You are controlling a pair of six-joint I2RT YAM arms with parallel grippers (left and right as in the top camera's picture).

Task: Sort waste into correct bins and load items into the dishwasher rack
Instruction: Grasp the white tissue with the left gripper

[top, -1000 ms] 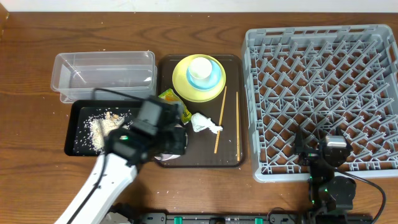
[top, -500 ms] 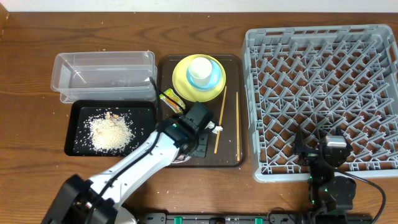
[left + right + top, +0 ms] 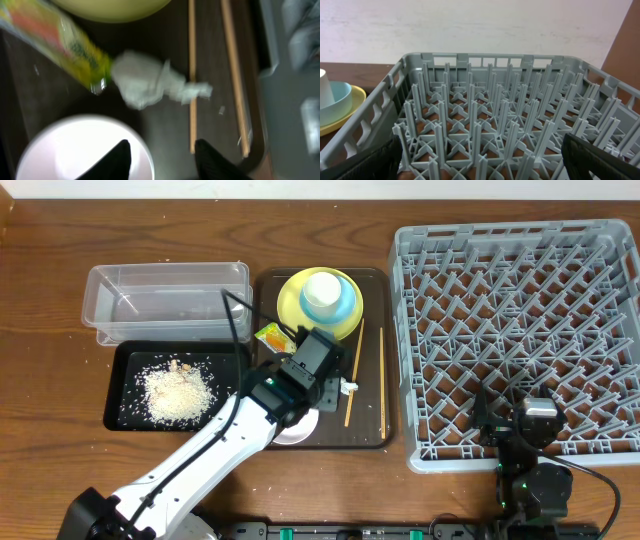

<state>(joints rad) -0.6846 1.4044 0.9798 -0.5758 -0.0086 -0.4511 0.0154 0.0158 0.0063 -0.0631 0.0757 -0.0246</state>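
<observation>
Crumbs binned in black tray; tissue, wrapper left unsorted ahead of L gripper jaws, held apart, empty; R gripper jaws held wide; rack not yet loaded.

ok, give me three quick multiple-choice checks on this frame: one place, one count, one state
1. The heap of rice crumbs lies:
A. on the brown tray
B. in the black tray
C. in the dishwasher rack

2. Chopsticks lying on the brown tray:
A. one
B. four
C. two

3. The dishwasher rack is:
A. bare of dishes
B. half loaded
C. full

Answers:
1 B: the overhead view shows the whitish heap inside the black tray's rim.
2 C: the overhead and left wrist views both show two thin wooden sticks lying side by side.
3 A: the overhead and right wrist views show only pegs and lattice.
</observation>
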